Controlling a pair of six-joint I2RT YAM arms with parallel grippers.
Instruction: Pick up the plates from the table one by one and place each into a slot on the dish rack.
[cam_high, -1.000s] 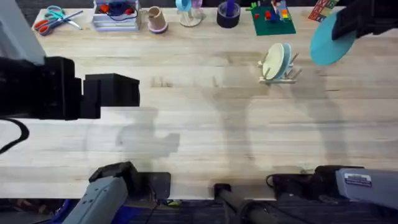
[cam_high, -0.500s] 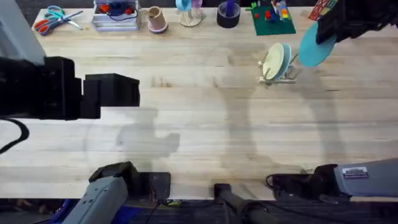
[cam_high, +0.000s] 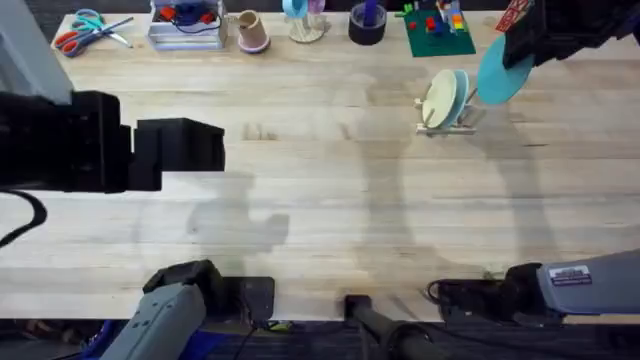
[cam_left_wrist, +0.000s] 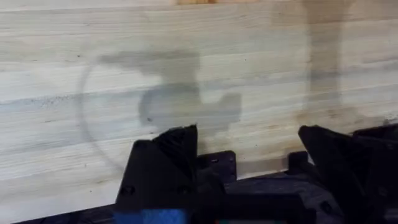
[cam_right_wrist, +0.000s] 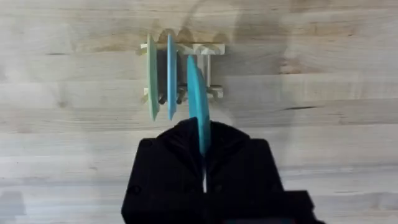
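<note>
My right gripper (cam_high: 522, 50) is shut on the rim of a turquoise-blue plate (cam_high: 497, 72), which it holds on edge just right of the dish rack (cam_high: 447, 118). In the right wrist view the turquoise plate (cam_right_wrist: 196, 99) stands edge-on in my right gripper (cam_right_wrist: 202, 134), directly over the free slot of the rack (cam_right_wrist: 208, 53). Beside it, a cream plate (cam_right_wrist: 152, 78) and a pale blue plate (cam_right_wrist: 170, 74) stand upright in their slots. My left gripper (cam_left_wrist: 247, 137) hangs open over bare table (cam_left_wrist: 186, 50), holding nothing. The left arm (cam_high: 100, 140) looms dark at the left.
Along the table's far edge lie scissors (cam_high: 85, 30), a wire basket of tools (cam_high: 185, 25), a small cup (cam_high: 252, 32), a dark tape roll (cam_high: 367, 22) and a green baseplate with bricks (cam_high: 438, 30). Bare planks (cam_high: 330, 200) stretch across the middle.
My right gripper has carried the turquoise plate leftward, from off to the right of the rack to right beside it. The left arm has stayed put.
</note>
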